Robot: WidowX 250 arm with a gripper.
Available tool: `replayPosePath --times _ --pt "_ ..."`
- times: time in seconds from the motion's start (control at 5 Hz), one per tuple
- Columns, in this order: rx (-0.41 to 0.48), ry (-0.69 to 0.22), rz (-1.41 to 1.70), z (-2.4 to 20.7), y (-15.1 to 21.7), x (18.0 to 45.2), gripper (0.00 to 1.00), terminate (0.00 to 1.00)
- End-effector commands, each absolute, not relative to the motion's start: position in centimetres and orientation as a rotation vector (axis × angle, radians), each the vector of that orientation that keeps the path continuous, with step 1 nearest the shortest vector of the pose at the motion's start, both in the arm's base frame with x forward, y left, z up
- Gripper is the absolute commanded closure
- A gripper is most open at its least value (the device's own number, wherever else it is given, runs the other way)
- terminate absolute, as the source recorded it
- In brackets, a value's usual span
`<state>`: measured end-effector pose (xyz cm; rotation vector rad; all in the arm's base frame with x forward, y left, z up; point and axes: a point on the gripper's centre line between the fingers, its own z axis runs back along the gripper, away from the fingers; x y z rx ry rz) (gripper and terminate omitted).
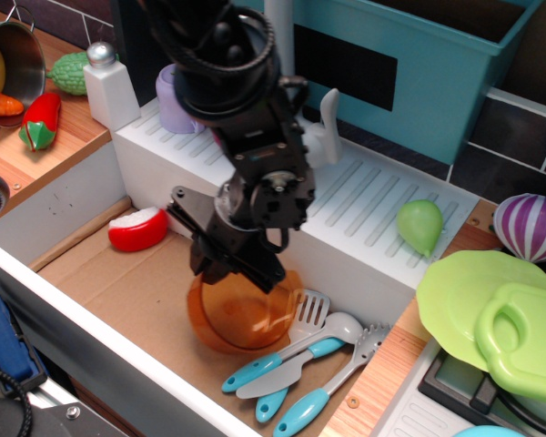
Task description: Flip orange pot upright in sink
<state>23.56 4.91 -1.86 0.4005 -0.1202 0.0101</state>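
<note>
The orange pot (246, 320) rests on the brown floor of the sink (118, 282), right of the middle. Its open mouth faces up and slightly toward the camera. My gripper (235, 271) reaches down from above onto the pot's back rim. The black fingers (203, 259) straddle the rim and seem shut on it. The arm hides the far part of the pot.
Blue-handled utensils (300, 364) lie just right of the pot. A red-and-white toy (138, 228) sits at the sink's back left. The ribbed ledge (364, 200) carries a purple cup (177, 100) and a green fruit (420, 226). A green plate (473, 300) lies right and a teal bin (437, 64) stands behind.
</note>
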Motion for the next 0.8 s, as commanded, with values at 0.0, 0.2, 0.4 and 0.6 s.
replayPosePath --times 0.0,0.2,0.4,0.6 --pt "0.417 -0.171 -0.027 -0.4 7.0 23.3 1.00 0.00" --pt "0.405 -0.190 -0.069 -0.5 8.6 22.7 1.00 0.00" --pt "0.376 -0.221 -0.163 -1.3 9.8 22.2 0.00 0.00" --pt "0.416 -0.255 -0.192 -2.1 9.6 22.1 0.00 0.00"
